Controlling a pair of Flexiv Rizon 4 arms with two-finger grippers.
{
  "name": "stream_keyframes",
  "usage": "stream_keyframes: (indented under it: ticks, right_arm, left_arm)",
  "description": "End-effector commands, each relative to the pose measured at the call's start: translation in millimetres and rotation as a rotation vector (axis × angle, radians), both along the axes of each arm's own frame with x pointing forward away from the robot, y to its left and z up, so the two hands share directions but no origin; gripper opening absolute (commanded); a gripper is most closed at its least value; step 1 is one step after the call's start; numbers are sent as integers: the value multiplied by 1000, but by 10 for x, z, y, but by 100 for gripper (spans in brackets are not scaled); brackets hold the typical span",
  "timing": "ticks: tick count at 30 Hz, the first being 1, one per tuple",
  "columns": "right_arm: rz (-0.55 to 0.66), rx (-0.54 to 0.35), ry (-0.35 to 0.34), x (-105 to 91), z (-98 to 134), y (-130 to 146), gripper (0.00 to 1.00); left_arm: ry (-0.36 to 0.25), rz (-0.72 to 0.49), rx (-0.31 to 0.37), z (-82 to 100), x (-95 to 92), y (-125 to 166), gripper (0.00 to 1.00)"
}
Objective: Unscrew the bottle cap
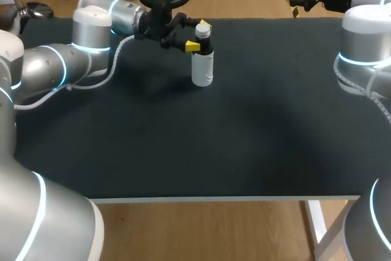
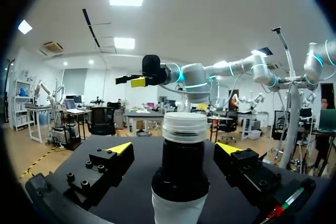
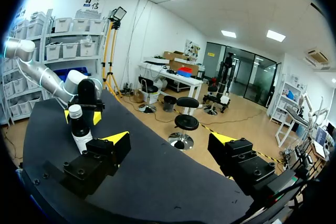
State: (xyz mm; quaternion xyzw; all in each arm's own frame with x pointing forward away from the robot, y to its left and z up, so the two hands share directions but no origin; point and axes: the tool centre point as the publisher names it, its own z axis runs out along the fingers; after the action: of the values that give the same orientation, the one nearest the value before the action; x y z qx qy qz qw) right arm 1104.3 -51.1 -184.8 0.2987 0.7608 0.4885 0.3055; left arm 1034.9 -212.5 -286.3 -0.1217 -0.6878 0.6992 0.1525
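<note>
Looking down, head view: the bottle (image 1: 202, 65) stands upright near the surface's (image 1: 183, 151) far edge, left of its middle, with its pale cap (image 1: 203, 30) on. The left claw (image 1: 199, 35) sits level with the bottle's top, one yellow tip on each side.
Left wrist view: the fingers (image 2: 105, 169) are spread wide with the bottle between them. A gap shows on both sides and neither finger touches it.
Right wrist view: the right claw (image 3: 169, 139) is spread apart and holds nothing, raised near the far right corner. The bottle is well off to its left.

The bottle (image 1: 202, 62) stands on the table (image 1: 183, 145), between fingers (image 1: 192, 46) of the left end effector (image 1: 198, 35).
</note>
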Motion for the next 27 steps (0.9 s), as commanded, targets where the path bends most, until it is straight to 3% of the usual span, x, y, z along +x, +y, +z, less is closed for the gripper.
stream_keyframes:
  ticks: [1,27]
  right_arm:
    - [-1,0,0,0,1,2,100]
    - [-1,0,0,0,1,2,100]
  left_arm:
    - [1,-96,-9,-32,68,-43,100]
    - [-19,-141,5,-9,11,-116,100]
